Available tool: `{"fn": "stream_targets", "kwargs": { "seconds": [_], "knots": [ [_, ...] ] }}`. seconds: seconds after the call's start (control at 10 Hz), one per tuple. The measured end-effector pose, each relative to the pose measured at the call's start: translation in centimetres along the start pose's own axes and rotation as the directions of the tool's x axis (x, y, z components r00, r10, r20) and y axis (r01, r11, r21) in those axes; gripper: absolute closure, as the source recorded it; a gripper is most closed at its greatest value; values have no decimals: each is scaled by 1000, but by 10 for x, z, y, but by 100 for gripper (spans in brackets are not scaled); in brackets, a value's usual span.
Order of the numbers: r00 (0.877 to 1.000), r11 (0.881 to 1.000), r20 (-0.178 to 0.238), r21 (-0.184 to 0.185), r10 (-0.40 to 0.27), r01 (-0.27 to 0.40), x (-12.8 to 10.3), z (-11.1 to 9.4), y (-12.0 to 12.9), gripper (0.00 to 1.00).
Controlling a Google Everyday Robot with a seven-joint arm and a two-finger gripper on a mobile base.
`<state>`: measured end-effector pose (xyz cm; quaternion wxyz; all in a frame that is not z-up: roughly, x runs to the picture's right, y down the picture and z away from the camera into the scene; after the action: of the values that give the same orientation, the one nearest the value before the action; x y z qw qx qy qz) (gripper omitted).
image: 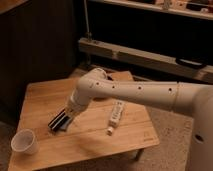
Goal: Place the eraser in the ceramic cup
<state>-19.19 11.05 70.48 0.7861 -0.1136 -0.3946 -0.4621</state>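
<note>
Wooden slats make up the table [95, 140], which carries everything in view. The robot's white arm [130, 92] reaches in from 3 o'clock and bends down toward the table's left half, ending in the pincer [66, 114]. The pincer is, in the view, in front of the upper end of the eraser [55, 125], which lies flat on the table, slanting from 1 o'clock to 7 o'clock, with its lower end showing at about 7 o'clock of the pincer. Whether the pincer is wide, narrow or gripping the eraser cannot be told (the two dark shapes run together in the view). The ceramic cup [25, 141] stands upright near the table's front left corner, at roughly 8 o'clock of the eraser and apart from it. A white bar [116, 116] lies at 3 o'clock of the eraser, well apart.
</note>
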Motion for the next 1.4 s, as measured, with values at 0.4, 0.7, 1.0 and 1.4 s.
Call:
{"fn": "stream_targets", "kwargs": {
  "seconds": [0.4,0.7,1.0,1.4],
  "knots": [
    [995,997,80,-45,66,-63,59,28,-2,20],
    [988,995,139,-85,72,-60,79,44,-6,20],
    [980,994,189,-101,60,-42,66,62,-12,20],
    [968,992,245,-123,48,-18,66,100,-27,20]
  ]
}}
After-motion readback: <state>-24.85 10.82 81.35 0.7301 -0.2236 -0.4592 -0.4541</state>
